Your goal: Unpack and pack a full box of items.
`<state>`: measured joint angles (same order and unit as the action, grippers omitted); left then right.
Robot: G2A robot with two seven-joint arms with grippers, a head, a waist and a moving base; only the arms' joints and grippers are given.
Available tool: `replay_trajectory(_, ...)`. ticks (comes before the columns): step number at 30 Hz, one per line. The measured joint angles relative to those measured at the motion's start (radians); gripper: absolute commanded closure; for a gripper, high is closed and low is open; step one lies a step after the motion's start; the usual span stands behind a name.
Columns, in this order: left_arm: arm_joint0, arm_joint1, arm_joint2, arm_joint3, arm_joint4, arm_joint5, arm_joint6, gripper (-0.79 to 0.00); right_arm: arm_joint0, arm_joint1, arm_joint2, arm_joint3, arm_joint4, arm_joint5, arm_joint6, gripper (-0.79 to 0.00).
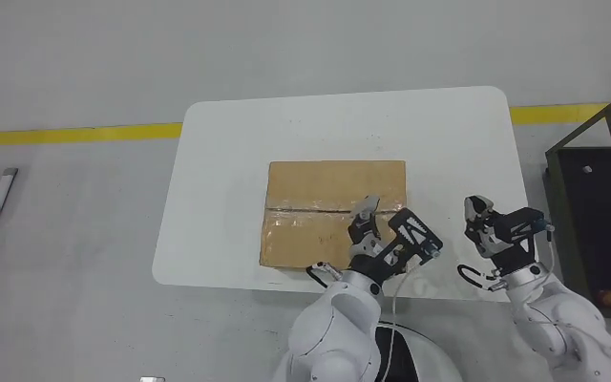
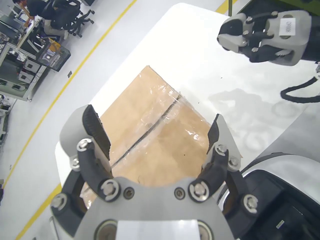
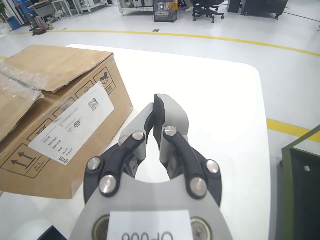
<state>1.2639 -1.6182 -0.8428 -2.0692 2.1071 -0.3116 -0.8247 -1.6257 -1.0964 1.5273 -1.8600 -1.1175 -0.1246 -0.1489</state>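
You are at the very beginning: the box stands closed on the table, tape over its seam. Your left hand hangs released above it. Your right hand, clenched on nothing, is beside it.

Box: contents hidden under closed flaps; near end covered by left claw; side label print too small to read
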Motion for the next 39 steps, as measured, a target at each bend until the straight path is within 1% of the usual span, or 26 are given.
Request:
replay_trajectory(3, -0.013, -0.007, 0.01, 0.036, 0.007, 0.039, -0.022, -0.785, -0.015, -0.001, 0.005, -0.004, -0.002, -0.008, -0.011, 0.0)
replay_trajectory(6, -0.037, -0.014, 0.018, 0.075, 0.022, 0.069, -0.041, -0.736, -0.024, -0.003, 0.008, -0.006, -0.01, -0.011, -0.015, 0.0)
replay_trajectory(8, -0.053, -0.018, 0.023, 0.099, 0.032, 0.078, -0.049, -0.665, -0.028, -0.004, 0.011, -0.006, -0.013, -0.011, -0.018, 0.0)
replay_trajectory(9, -0.059, -0.02, 0.024, 0.107, 0.035, 0.081, -0.052, -0.653, -0.03, -0.005, 0.013, -0.006, -0.014, -0.01, -0.019, 0.0)
replay_trajectory(10, -0.064, -0.022, 0.023, 0.116, 0.036, 0.086, -0.055, -0.603, -0.032, -0.005, 0.015, -0.006, -0.014, -0.009, -0.02, 0.0)
replay_trajectory(12, -0.077, -0.026, 0.022, 0.136, 0.041, 0.098, -0.065, -0.576, -0.034, -0.006, 0.019, -0.005, -0.013, -0.008, -0.02, 0.0)
replay_trajectory(14, -0.092, -0.03, 0.022, 0.156, 0.049, 0.103, -0.07, -0.523, -0.034, -0.007, 0.022, -0.004, -0.013, -0.009, -0.02, 0.0)
replay_trajectory(18, -0.113, -0.035, 0.022, 0.187, 0.071, 0.106, -0.077, -0.308, -0.033, -0.01, 0.026, -0.002, -0.013, -0.009, -0.018, 0.0)
replay_trajectory(20, -0.117, -0.038, 0.022, 0.192, 0.073, 0.108, -0.075, -0.259, -0.031, -0.011, 0.029, -0.001, -0.012, -0.011, -0.017, 0.0)
replay_trajectory(22, -0.119, -0.039, 0.022, 0.194, 0.076, 0.108, -0.073, -0.172, -0.029, -0.012, 0.031, 0.0, -0.012, -0.012, -0.016, 0.0)
replay_trajectory(23, -0.12, -0.04, 0.021, 0.195, 0.081, 0.107, -0.073, -0.142, -0.029, -0.012, 0.033, 0.0, -0.013, -0.013, -0.015, 0.0)
replay_trajectory(24, -0.12, -0.041, 0.021, 0.195, 0.084, 0.107, -0.073, -0.135, -0.028, -0.013, 0.033, 0.001, -0.013, -0.014, -0.014, 0.0)
replay_trajectory(25, -0.12, -0.042, 0.021, 0.195, 0.088, 0.107, -0.072, 0.0, -0.028, -0.013, 0.034, 0.001, -0.014, -0.015, -0.013, 0.0)
replay_trajectory(34, -0.115, -0.045, 0.001, 0.186, 0.129, 0.118, -0.048, 0.0, -0.018, -0.019, 0.034, 0.006, -0.019, -0.02, -0.004, 0.0)
replay_trajectory(37, -0.117, -0.044, -0.017, 0.168, 0.152, 0.133, -0.029, 0.0, -0.015, -0.02, 0.036, 0.006, -0.016, -0.021, -0.005, 0.0)
replay_trajectory(39, -0.116, -0.042, -0.036, 0.141, 0.173, 0.136, -0.017, 0.0, -0.015, -0.021, 0.041, 0.006, -0.011, -0.022, -0.008, 0.0)
